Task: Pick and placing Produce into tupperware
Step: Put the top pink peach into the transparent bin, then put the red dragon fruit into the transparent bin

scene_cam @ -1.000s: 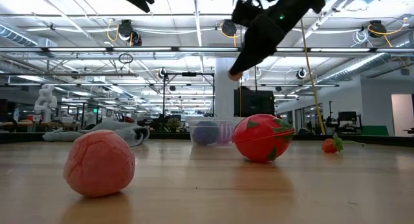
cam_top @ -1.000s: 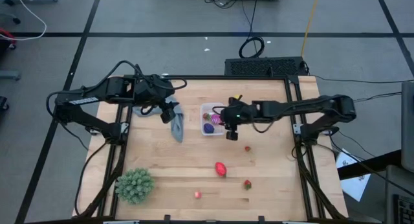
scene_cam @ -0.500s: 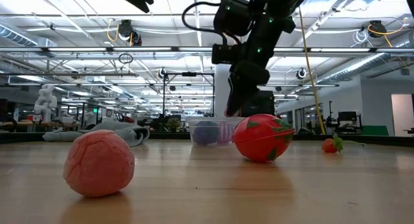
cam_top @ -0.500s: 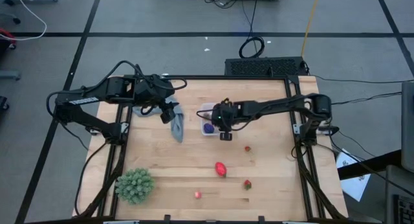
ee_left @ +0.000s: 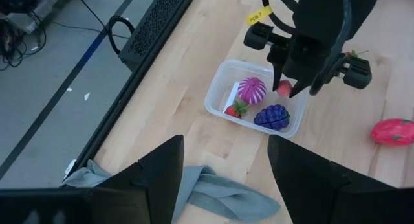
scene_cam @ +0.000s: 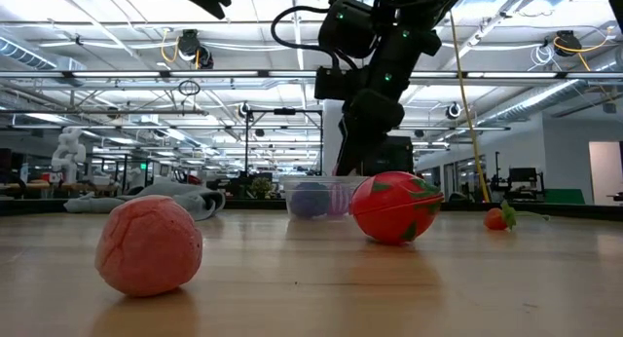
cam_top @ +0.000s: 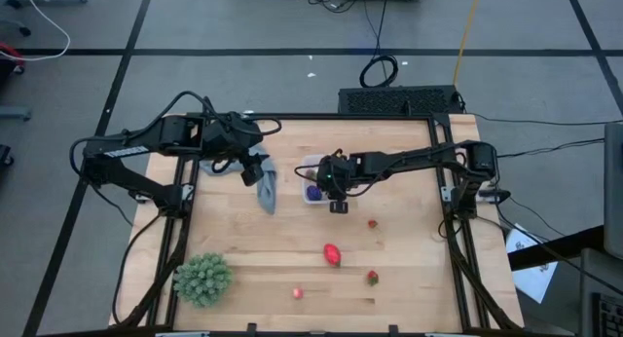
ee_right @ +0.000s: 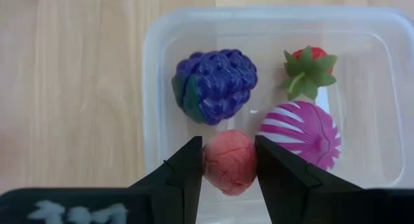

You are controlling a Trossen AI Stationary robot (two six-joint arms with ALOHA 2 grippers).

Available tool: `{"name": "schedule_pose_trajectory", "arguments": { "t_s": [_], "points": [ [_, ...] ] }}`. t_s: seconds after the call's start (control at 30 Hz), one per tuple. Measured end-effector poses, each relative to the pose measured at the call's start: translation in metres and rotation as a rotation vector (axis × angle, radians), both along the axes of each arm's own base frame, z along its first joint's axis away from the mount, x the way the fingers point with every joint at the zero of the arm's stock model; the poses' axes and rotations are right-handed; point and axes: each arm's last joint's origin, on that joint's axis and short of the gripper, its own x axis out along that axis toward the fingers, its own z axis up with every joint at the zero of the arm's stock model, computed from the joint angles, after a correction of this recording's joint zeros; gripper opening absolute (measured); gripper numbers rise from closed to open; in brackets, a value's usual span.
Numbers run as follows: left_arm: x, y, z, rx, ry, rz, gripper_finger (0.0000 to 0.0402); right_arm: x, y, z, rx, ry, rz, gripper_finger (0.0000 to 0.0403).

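The clear tupperware (cam_top: 313, 178) sits mid-table, toward the far edge. Inside it, in the right wrist view, lie a blue-purple berry (ee_right: 213, 88), a small red strawberry (ee_right: 309, 67) and a magenta striped fruit (ee_right: 301, 136). My right gripper (ee_right: 228, 145) hangs over the tupperware's near part (ee_left: 259, 94), shut on a small pink-red fruit (ee_right: 229, 162). My left gripper (cam_top: 255, 169) waits open to the left, above the grey cloth (cam_top: 267, 189), touching nothing. My right gripper pinches the small pink-red fruit (ee_left: 283, 88) between its two fingers (ee_right: 184, 179), one on each side of it. The fingers come from above, pointing down. The fruit is lifted clear, above the tupperware's inside.
On the near half of the table lie a larger red-pink fruit (cam_top: 332, 254), two small red berries (cam_top: 372, 223) (cam_top: 372, 277) and a pink one (cam_top: 297, 292). A big green spiky ball (cam_top: 203, 279) sits at the near left corner. Open wood lies between them.
My right gripper, shut on the pink-red fruit, has moved toward the table's left and down, from beside the tupperware's right side to over it. Most of that happened in the first half second. The left arm has kept still.
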Motion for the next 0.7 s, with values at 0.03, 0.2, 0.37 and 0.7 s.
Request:
{"name": "schedule_pose_trajectory", "arguments": {
  "t_s": [0.03,0.2,0.37,0.7],
  "points": [
    [0.0,0.0,0.0,0.0,0.0,0.0,0.023,0.0,-0.0001,0.0,0.0,0.0,0.0,0.0122],
    [0.0,0.0,0.0,0.0,0.0,0.0,0.023,-0.0002,-0.0021,0.0,0.001,0.0,-0.005,0.0122],
    [0.0,0.0,0.0,0.0,0.0,0.0,0.023,-0.0007,-0.0057,0.0,0.0,0.0,-0.015,0.0123],
    [0.0,0.0,0.0,0.0,-0.001,0.001,0.023,0.0011,-0.0057,-0.0075,-0.001,0.018,-0.006,0.0154]
  ]
}}
